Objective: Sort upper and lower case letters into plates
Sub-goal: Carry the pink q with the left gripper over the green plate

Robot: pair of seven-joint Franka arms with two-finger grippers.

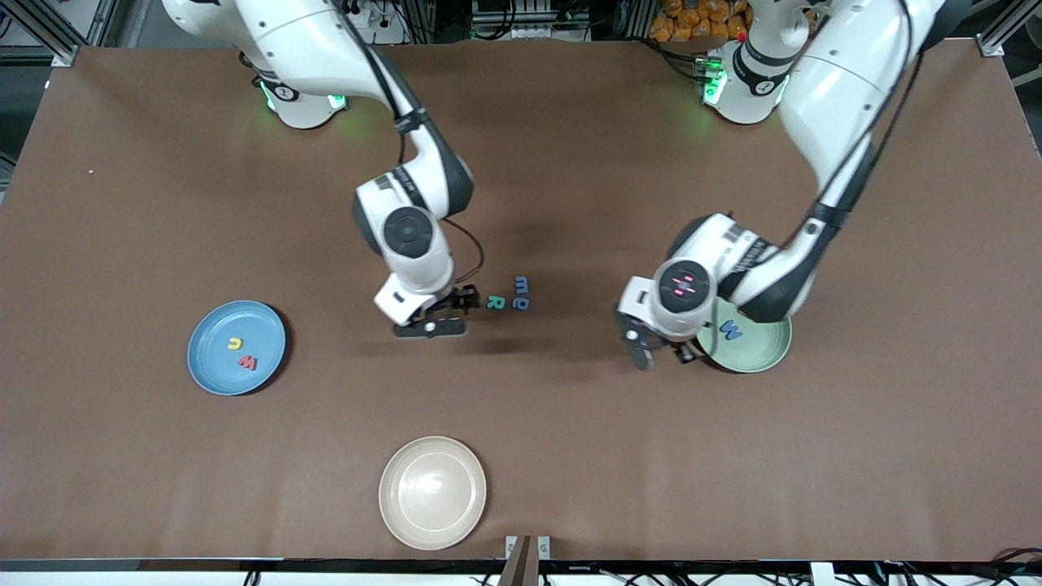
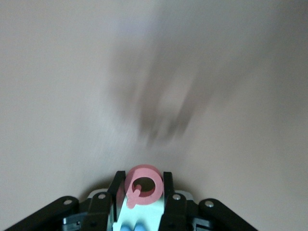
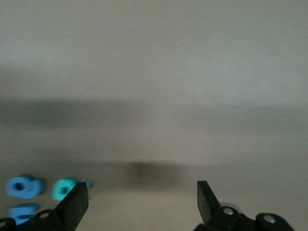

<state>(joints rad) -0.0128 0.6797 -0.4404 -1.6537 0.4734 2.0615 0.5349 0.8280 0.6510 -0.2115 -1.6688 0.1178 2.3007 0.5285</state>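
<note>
Left gripper [image 2: 140, 192] jaws pinching pink letter [image 2: 142, 186], right gripper [image 3: 139, 202] jaws wide.

A cream plate [image 1: 432, 491] sits on the brown table [image 1: 570, 423], well apart from both grippers.

Three loose letters [image 1: 510, 296] lie mid-worktop [image 1: 570, 423], with one plate [image 1: 237, 347] toward the right arm's end (two letters [image 1: 242, 353] in it) and another plate [image 1: 761, 346] toward the left arm's end, holding one letter [image 1: 732, 329]. A third plate [image 1: 432, 491] lies nearest the front camera.
</note>
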